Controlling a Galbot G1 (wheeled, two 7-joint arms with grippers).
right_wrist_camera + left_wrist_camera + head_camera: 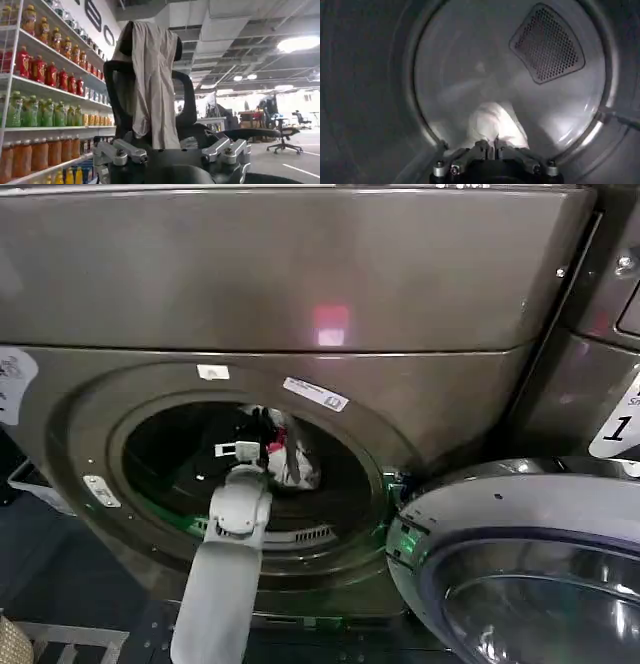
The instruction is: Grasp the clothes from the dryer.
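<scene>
Left tool (243,452) is reaching into the dryer (420,399), its fingers together on the clothes (496,127) at the porthole mouth. The risk I see: a thin pinch of fabric could slip free, or snag the door (520,569) rim coming out.

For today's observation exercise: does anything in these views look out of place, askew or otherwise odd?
Nothing looks damaged or spilled. The dryer has its door swung open, and the left gripper reaches into the drum, shut on the clothes. The one oddity: a beige cloth draped over an office chair in front of the right gripper.
</scene>
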